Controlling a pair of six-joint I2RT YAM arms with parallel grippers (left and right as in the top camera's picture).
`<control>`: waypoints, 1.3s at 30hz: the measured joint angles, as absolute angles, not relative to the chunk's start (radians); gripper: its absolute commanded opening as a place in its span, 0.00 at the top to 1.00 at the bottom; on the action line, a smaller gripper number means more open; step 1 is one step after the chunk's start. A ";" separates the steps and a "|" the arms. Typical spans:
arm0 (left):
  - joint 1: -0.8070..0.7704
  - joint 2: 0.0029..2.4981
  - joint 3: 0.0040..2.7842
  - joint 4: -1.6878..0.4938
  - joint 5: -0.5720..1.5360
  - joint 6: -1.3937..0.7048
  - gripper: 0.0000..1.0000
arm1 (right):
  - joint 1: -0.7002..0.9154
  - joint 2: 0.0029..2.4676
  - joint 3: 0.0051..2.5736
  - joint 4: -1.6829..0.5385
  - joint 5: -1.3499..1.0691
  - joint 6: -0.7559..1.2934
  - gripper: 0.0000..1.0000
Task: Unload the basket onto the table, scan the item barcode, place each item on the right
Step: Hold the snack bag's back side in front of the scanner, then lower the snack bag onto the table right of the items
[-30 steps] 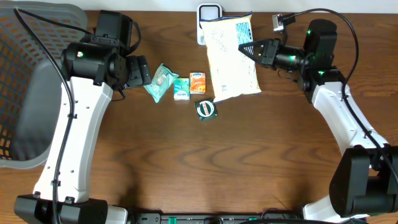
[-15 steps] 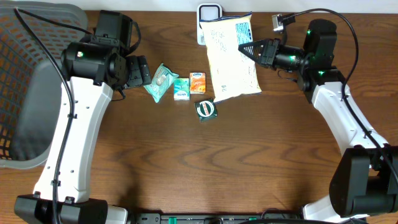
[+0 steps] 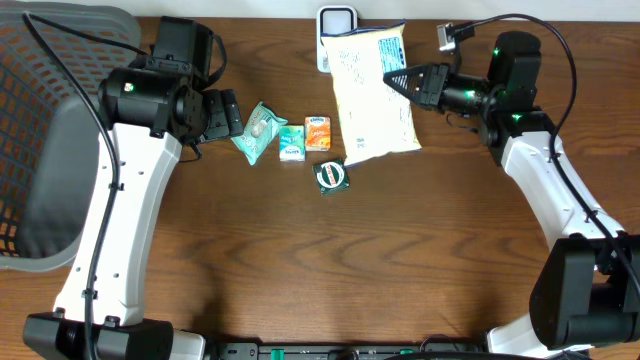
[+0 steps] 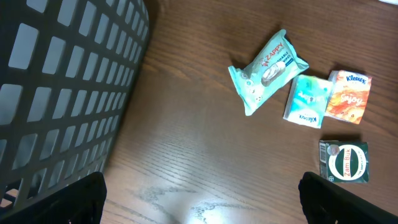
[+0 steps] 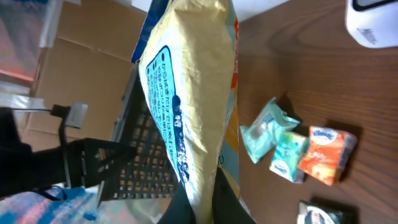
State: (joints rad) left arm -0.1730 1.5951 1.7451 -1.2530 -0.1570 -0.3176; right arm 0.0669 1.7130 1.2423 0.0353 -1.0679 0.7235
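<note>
A large cream bag with blue print (image 3: 372, 90) hangs above the back of the table, its top edge just in front of the white barcode scanner (image 3: 337, 22). My right gripper (image 3: 392, 77) is shut on the bag's right edge. In the right wrist view the bag (image 5: 186, 93) rises from between the two dark fingers (image 5: 231, 208), and the scanner (image 5: 373, 22) shows at the top right. My left gripper (image 3: 225, 113) hovers left of the small packs. It is open, with nothing between its fingertips (image 4: 81, 199) above bare wood.
On the table lie a teal wipes pack (image 3: 257, 131), a teal tissue pack (image 3: 292, 142), an orange Kleenex pack (image 3: 318, 132) and a green packet with a round logo (image 3: 331, 176). A dark mesh basket (image 3: 50, 130) fills the left side.
</note>
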 measured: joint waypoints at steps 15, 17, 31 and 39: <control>-0.173 1.595 1.745 -1.253 -0.157 -0.318 0.02 | 0.088 1.713 1.248 -0.527 -0.379 0.348 0.99; -0.173 1.595 1.745 -1.253 -0.157 -0.318 0.02 | 0.093 1.713 1.263 -0.582 -0.288 0.315 0.99; -0.173 1.595 1.745 -1.253 -0.157 -0.318 0.02 | 0.203 1.721 1.385 -0.738 0.323 0.128 0.99; -0.173 1.595 1.745 -1.253 -0.157 -0.318 0.02 | 0.267 1.884 1.389 -0.739 0.309 0.127 0.99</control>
